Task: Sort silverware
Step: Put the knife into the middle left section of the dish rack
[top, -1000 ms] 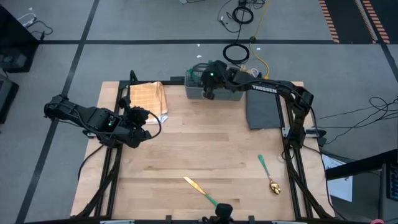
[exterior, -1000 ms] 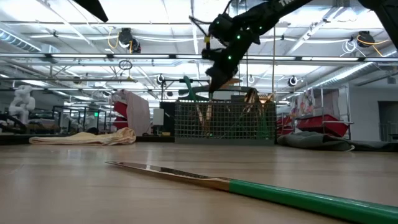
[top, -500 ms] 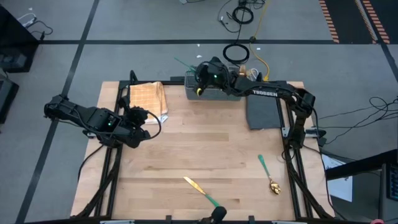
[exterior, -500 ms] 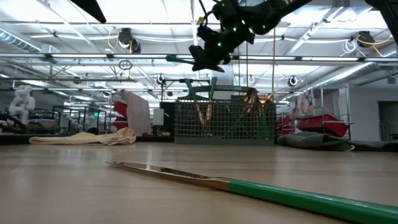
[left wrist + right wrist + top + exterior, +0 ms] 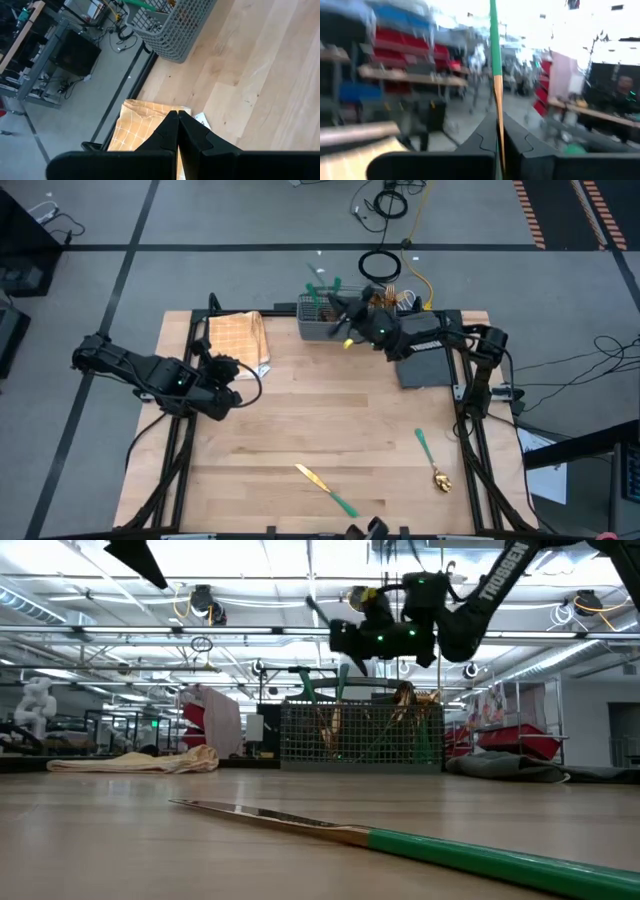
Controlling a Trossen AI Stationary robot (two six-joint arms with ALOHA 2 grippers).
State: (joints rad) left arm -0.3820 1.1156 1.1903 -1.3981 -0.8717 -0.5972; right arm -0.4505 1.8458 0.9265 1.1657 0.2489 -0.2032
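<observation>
My right gripper (image 5: pixel 497 117) hangs above the grey slotted basket (image 5: pixel 360 735) at the table's far edge, shut on one piece of silverware (image 5: pixel 494 40) with a slim teal handle and a gold end. In the low view its handle (image 5: pixel 318 610) slants up out of the gripper (image 5: pixel 342 636). More teal handles (image 5: pixel 310 286) stick up out of the basket (image 5: pixel 310 326). A knife (image 5: pixel 325 488) and a spoon (image 5: pixel 432 458) lie flat on the wood near the front edge. My left gripper (image 5: pixel 177 125) is shut with nothing in it, above the tan checked cloth (image 5: pixel 135 127) at the far left. My right gripper pinches the piece's gold part (image 5: pixel 498 107) between its two fingers. The fingers lie along the piece, and the teal handle runs straight on ahead of them. The piece is lifted clear above the basket and slants upward.
A dark grey mat (image 5: pixel 420 362) lies right of the basket. The checked cloth (image 5: pixel 238 340) covers the far left corner. Bare wood spreads across the table's middle (image 5: pixel 320 410). Cables lie on the floor beyond the far edge.
My right gripper has tipped from pointing down over the basket to about level and has risen higher above the basket. It has stayed shut. The piece it holds has swung from hanging downward to slanting up.
</observation>
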